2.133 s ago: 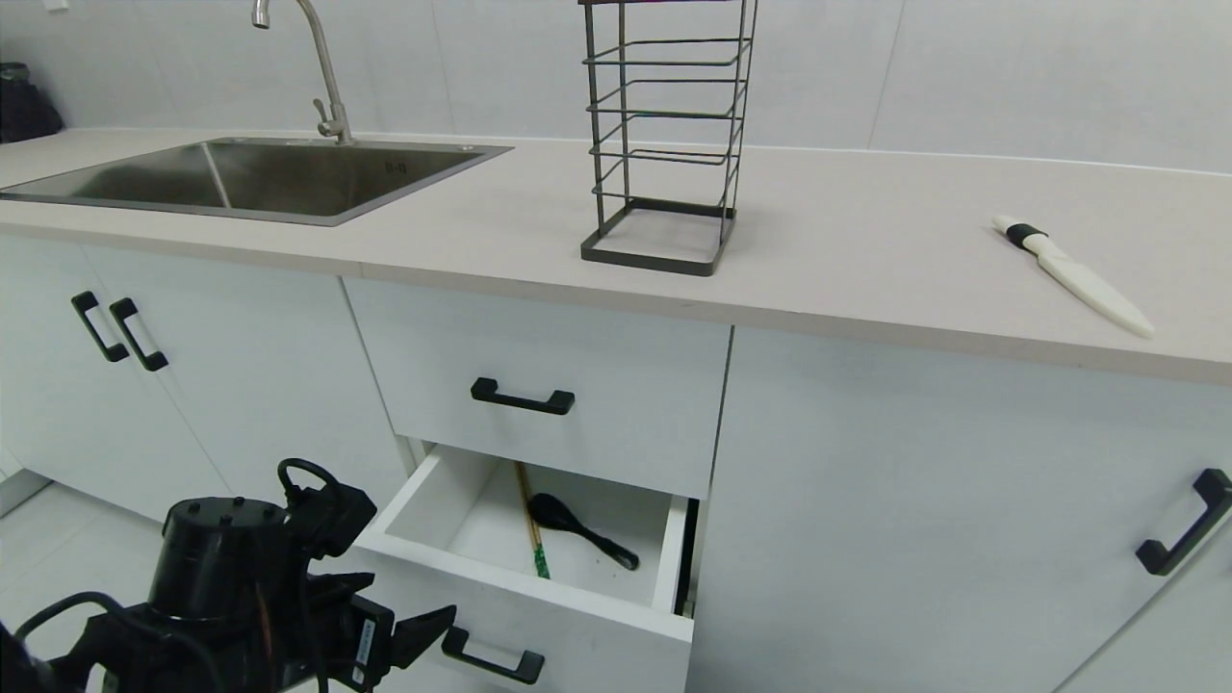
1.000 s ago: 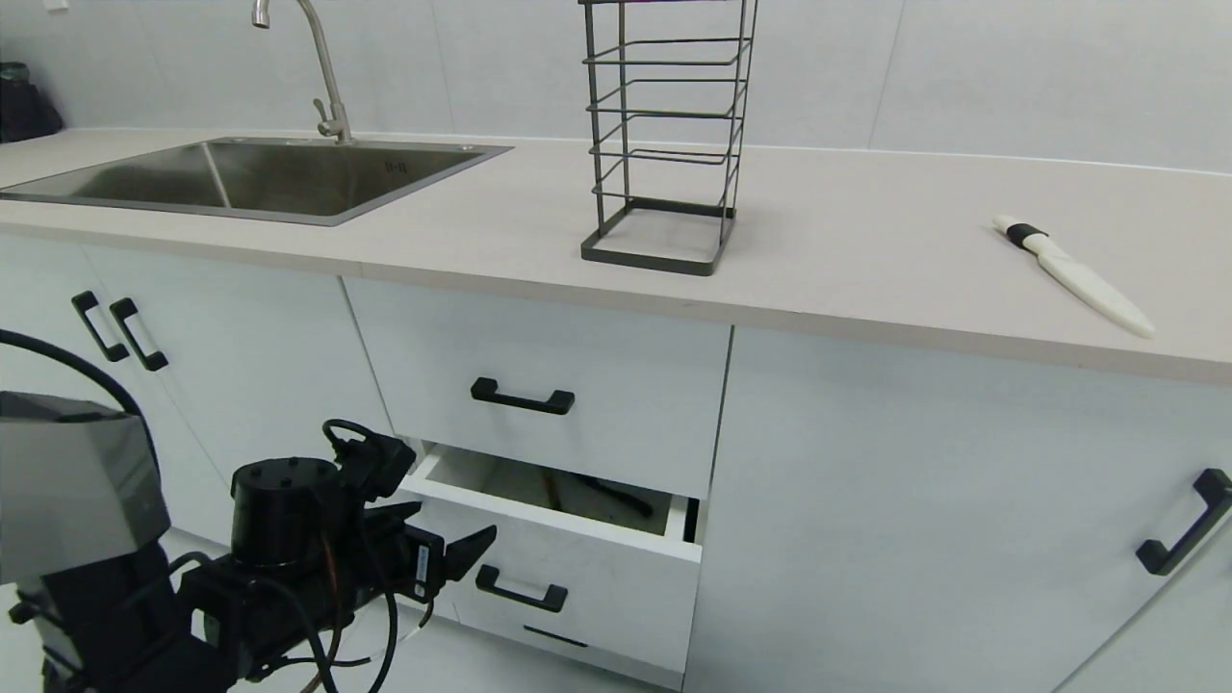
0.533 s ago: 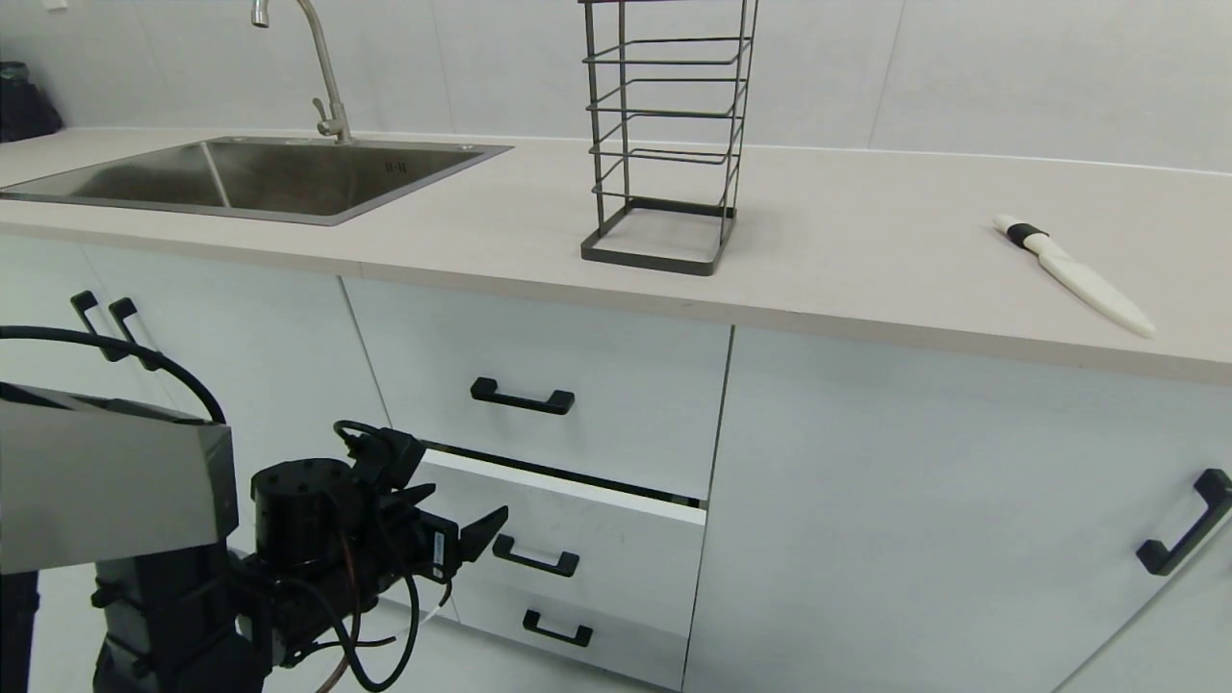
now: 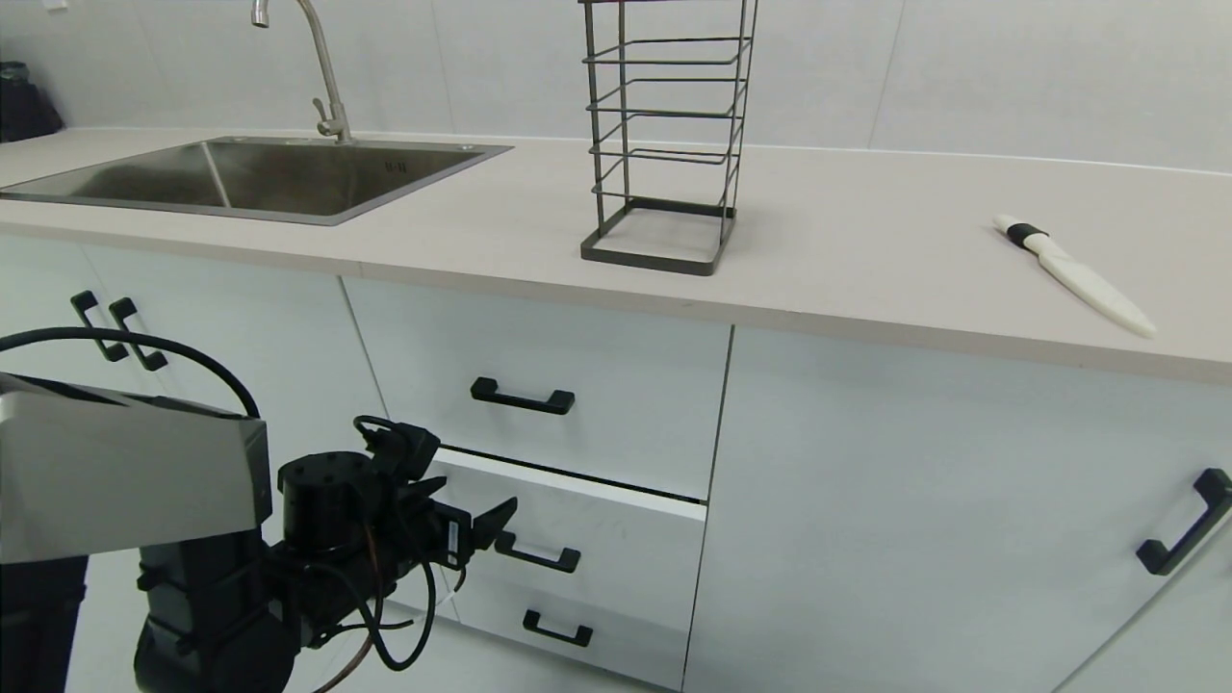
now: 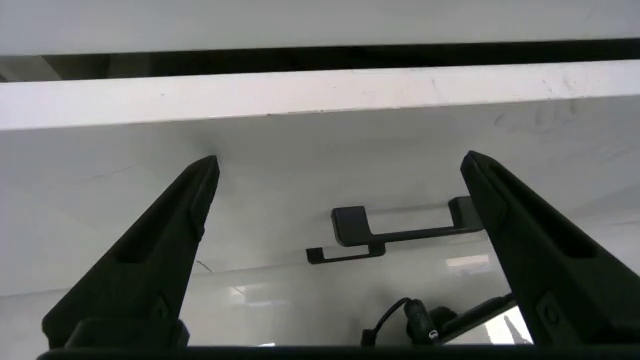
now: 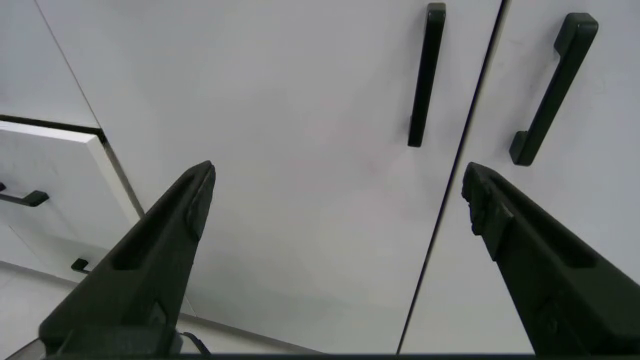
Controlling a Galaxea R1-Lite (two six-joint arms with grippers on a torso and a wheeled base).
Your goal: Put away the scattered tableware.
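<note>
Knife (image 4: pixel 1073 274): the one piece of tableware out on the table (image 4: pixel 866 250). It lies flat at the far right, well apart from everything else.

Table: pale top, with a steel sink (image 4: pixel 241 178) set in at the far left and a black wire rack (image 4: pixel 664 144) standing upright near the middle.

Drawer (image 4: pixel 616 525): below the table, the second one down, and it stands open by a crack, with a dark gap above its front.

Left gripper (image 5: pixel 340 165): wide open and holding nothing. It sits right up at that drawer front, with the drawer's handle (image 5: pixel 400 228) just beyond the fingertips.

Right gripper (image 6: pixel 337 172): also wide open and empty. It faces cabinet doors with upright black handles (image 6: pixel 433 75).

Handling, as a judgement: the knife looks light, stiff and smooth, so you should expect it to skid on the table when pinched. It is cream with a black band near its far end. You cannot tell whether the long tapered part is a bare blade or a sheath. Take hold across the thicker section beside the band, not at the thin tip. The drawer will need pulling out before the knife can go in.
</note>
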